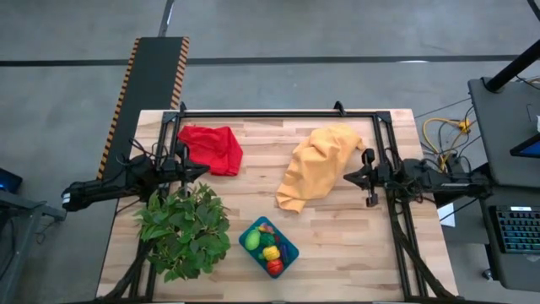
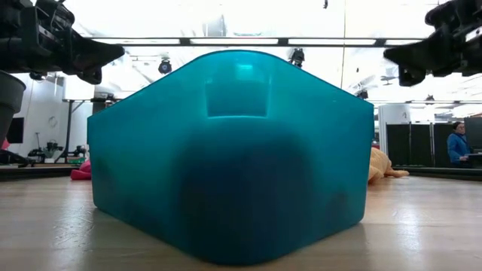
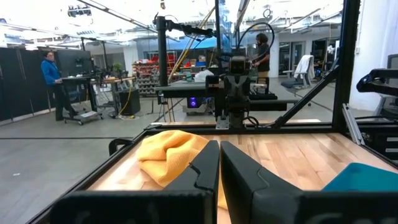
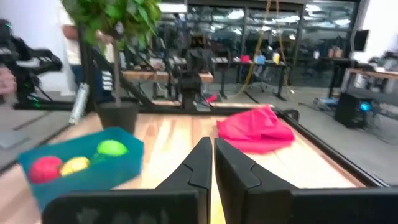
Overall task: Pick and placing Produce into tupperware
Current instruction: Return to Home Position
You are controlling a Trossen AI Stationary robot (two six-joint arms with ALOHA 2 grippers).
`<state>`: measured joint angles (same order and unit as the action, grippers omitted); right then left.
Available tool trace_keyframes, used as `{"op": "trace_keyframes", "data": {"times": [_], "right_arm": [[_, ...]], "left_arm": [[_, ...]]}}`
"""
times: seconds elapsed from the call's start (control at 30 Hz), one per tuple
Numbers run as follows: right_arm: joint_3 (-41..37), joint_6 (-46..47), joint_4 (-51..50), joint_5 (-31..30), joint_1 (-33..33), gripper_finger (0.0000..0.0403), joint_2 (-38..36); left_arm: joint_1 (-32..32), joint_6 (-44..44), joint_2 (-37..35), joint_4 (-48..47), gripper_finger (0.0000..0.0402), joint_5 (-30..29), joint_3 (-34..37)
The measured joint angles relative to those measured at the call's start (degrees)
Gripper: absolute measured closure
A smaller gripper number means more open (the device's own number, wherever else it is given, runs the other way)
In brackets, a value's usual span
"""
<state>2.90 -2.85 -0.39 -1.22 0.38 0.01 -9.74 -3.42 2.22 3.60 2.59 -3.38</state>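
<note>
High view: shallow teal plastic tupperware [image 1: 243,240] at the table's 6 o'clock, small toy produce [image 1: 270,252] inside: green, yellow, red, pink. No loose pieces visible. My left gripper [image 1: 205,170] at 9, right gripper [image 1: 348,177] at 3, both closed, empty. Packing looks done; only parking remains.

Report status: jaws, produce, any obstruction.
Left gripper, right gripper: jaws shut, empty, aloft. Small toy fruits and vegetables inside shallow teal-blue rectangular plastic container. Leafy green potted plant beside it.
</note>
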Motion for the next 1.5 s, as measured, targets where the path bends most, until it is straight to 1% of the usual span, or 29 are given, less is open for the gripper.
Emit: {"op": "trace_keyframes", "data": {"times": [0.17, 0.6, 0.67, 0.9, 1.07, 1.17, 1.2, 1.27, 1.3, 1.5], "right_arm": [[-1.7, 1.1, -0.3, -1.9, 0.0, 0.0394, 0.1], [-1.4, 2.9, -1.0, -2.0, 0.0, 0.0394, 0.1], [-1.4, 3.0, -1.1, -2.0, 0.0, 0.0394, 0.2], [-1.4, 3.0, -1.1, -3.8, 0.0, 0.0394, 0.1], [-1.3, 3.0, -1.1, -3.9, 0.0, 0.0394, 0.1], [-1.3, 2.9, -1.1, -3.9, 0.0, 0.0394, 0.1], [-1.3, 2.6, -1.1, -3.9, 0.0, 0.0394, 0.1], [-1.3, 2.3, -1.1, -4.0, 0.0, 0.0394, 0.1], [-1.3, 2.3, -1.1, -3.9, 0.0, 0.0394, 0.1], [-1.3, 0.6, -1.1, -3.9, 0.0, 0.0394, 0.2]], "left_arm": [[0.0, 0.0, 0.0, 0.0, 0.0402, 0.0, 0.2], [0.0, 0.2, 0.0, 0.1, 0.0402, 0.1, 1.2], [0.0, 1.6, 0.2, 0.0, 0.0402, 0.4, 1.2], [2.1, 2.1, 1.5, 0.4, 0.0402, 0.5, 1.4], [5.8, 1.4, 2.1, 0.3, 0.0402, -2.8, 1.5], [8.3, 0.8, 2.8, 0.3, 0.0402, -3.7, 1.7], [9.1, 0.0, 3.0, 0.3, 0.0402, -5.3, 1.9], [9.9, -0.3, 3.3, 0.1, 0.0402, -8.0, 2.5], [10.2, -0.6, 3.3, -0.2, 0.0402, -8.5, 2.8], [10.3, -1.8, 2.7, 1.0, 0.0402, -9.2, 2.9]]}}
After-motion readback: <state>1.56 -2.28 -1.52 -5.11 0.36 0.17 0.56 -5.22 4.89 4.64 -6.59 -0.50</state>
